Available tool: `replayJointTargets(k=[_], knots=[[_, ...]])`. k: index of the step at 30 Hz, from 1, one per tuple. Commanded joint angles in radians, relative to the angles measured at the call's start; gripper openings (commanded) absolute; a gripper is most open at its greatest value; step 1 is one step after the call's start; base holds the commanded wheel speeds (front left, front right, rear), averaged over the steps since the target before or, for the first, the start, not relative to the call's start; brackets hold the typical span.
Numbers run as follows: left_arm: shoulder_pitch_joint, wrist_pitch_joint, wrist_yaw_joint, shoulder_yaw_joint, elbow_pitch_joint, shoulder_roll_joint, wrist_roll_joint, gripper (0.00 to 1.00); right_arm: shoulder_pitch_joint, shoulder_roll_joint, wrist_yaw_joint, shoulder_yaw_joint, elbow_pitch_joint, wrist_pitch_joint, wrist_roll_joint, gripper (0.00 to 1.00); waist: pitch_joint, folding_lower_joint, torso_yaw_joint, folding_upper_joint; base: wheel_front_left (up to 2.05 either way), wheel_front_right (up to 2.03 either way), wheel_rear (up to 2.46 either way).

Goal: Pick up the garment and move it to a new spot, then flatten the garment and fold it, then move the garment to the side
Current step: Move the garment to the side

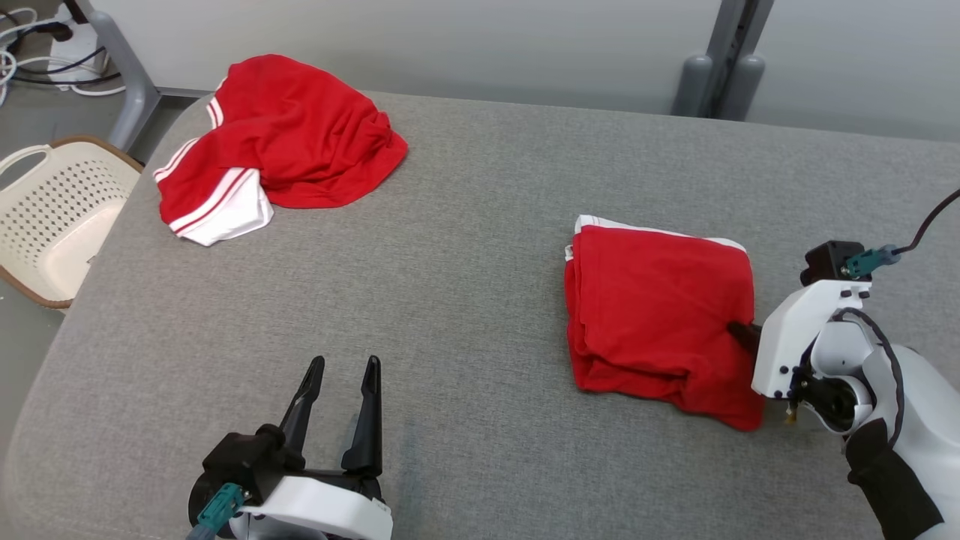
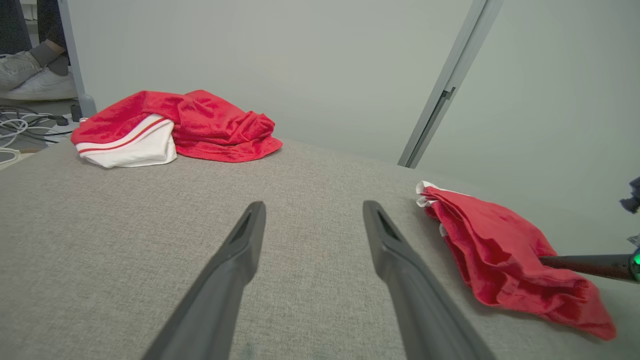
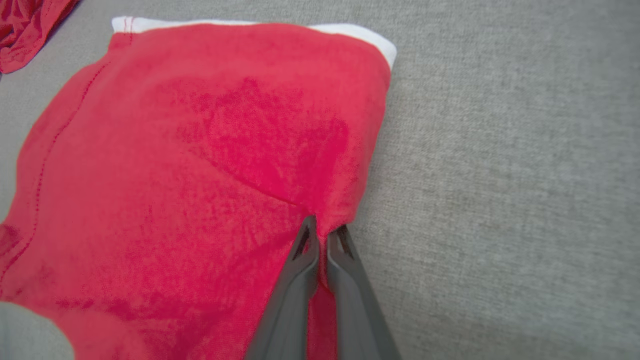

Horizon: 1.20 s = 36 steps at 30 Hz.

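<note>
Much open table (image 1: 465,300) surrounds the spread left gripper (image 1: 346,364); right gripper (image 3: 325,227) pinches folded garment (image 1: 660,307) at its edge.

solid red across the folded garment (image 1: 660,300) at the tips of the right gripper (image 3: 322,232), thin white band on its far edge. red again on the crumpled garment (image 1: 300,135) far ahead of the left gripper (image 1: 346,364), with a white panel striped in red. mottled grey weave on the table (image 1: 465,262). cream with a brown rim on the perforated basket (image 1: 67,195), off to the left gripper's left. dark grey fingers, white housings.
</note>
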Motion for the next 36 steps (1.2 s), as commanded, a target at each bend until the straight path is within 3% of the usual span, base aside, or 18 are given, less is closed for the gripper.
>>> replayJointTargets(k=[1,9,13,25,30,36], knots=[[-0.020,0.000,-0.001,0.003,-0.005,0.003,0.012,1.00,-0.017,-0.015,0.000,0.007,0.002,-0.018,0.010,0.00,0.007,0.0000,-0.011,-0.0001,0.00,0.00,0.00],[-0.052,0.000,-0.022,-0.007,-0.018,0.003,0.049,1.00,-0.074,-0.090,0.000,0.080,-0.010,-0.069,0.006,0.00,0.048,0.0000,-0.104,-0.0001,0.00,0.00,0.00],[-0.084,0.000,-0.034,-0.020,-0.026,0.003,0.070,1.00,-0.123,-0.128,0.000,0.111,-0.012,-0.090,0.007,0.00,0.088,0.0000,-0.202,-0.0001,0.00,0.00,0.00],[-0.161,0.006,-0.052,-0.047,-0.022,0.025,0.117,1.00,-0.203,-0.118,0.000,0.127,0.008,-0.156,0.037,0.00,0.186,0.0000,-0.428,-0.0001,0.00,0.00,0.00],[-0.191,0.023,-0.054,-0.060,-0.034,0.037,0.132,1.00,-0.233,-0.103,0.000,0.133,0.031,-0.189,0.051,0.00,0.225,0.0000,-0.458,-0.0001,0.00,0.00,0.00],[-0.211,0.030,-0.054,-0.064,-0.060,0.053,0.139,1.00,-0.279,-0.132,0.000,0.132,0.076,-0.231,0.042,0.00,0.262,0.0000,-0.439,-0.0001,0.00,0.00,0.00]])
